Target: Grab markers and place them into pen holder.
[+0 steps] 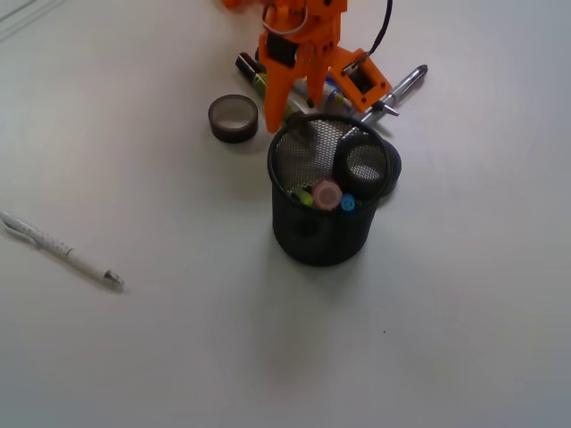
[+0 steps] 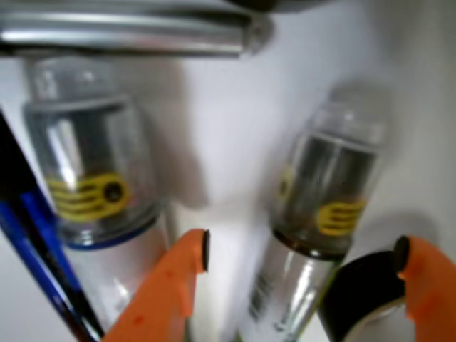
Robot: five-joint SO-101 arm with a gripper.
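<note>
The black mesh pen holder stands in the middle of the table with a pink-capped marker, a blue-capped one and a green barrel end inside. My orange gripper is down at the table just behind it. In the wrist view the gripper is open, jaws either side of a dark-capped marker lying on the table, not touching it. A second marker with a blue ring lies to its left. A dark-capped marker shows beside the gripper in the front view.
One dark tape roll lies left of the gripper and shows by the right jaw; another leans on the holder's rim. A silver pen and a thin blue pen lie close by. A white pen lies far left.
</note>
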